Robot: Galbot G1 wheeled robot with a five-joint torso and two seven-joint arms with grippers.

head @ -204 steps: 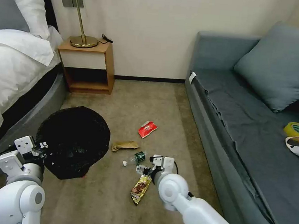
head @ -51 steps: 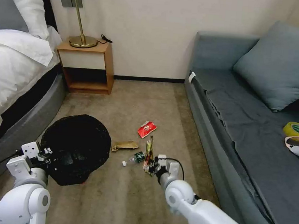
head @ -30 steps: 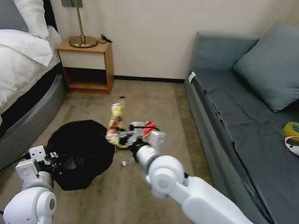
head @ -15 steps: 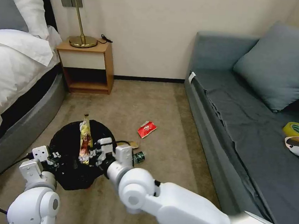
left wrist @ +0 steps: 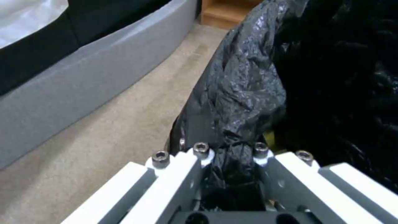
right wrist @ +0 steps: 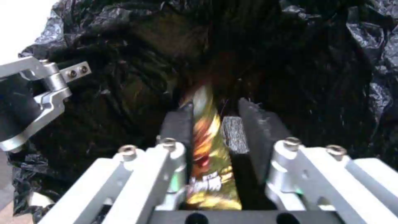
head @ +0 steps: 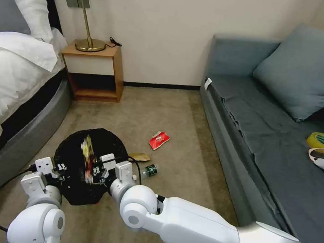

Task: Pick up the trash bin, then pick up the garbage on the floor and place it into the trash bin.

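Observation:
The trash bin [head: 72, 155], lined with a crinkly black bag, stands at the floor's left with my left gripper [head: 60, 167] shut on its near rim; the bag [left wrist: 248, 77] is pinched in the left gripper [left wrist: 230, 149]. My right gripper [head: 96, 171] reaches over the bin mouth. The gold-and-dark wrapper [head: 87, 156] lies loosely between its parted fingers [right wrist: 178, 124], blurred above the bag [right wrist: 311, 62]. On the carpet lie the red snack packet [head: 159, 140], the brown paper bag [head: 140, 156] and the small bottle [head: 149, 170].
A bed [head: 17, 86] borders the left, and a wooden nightstand [head: 94, 70] with a lamp stands at the back wall. A grey sofa [head: 264, 119] runs along the right with a yellow tape roll [head: 322, 140] on it. Open carpet lies between.
My right arm lifted the wrapper off the floor and swung it left over the bin. The left gripper kept its hold on the rim.

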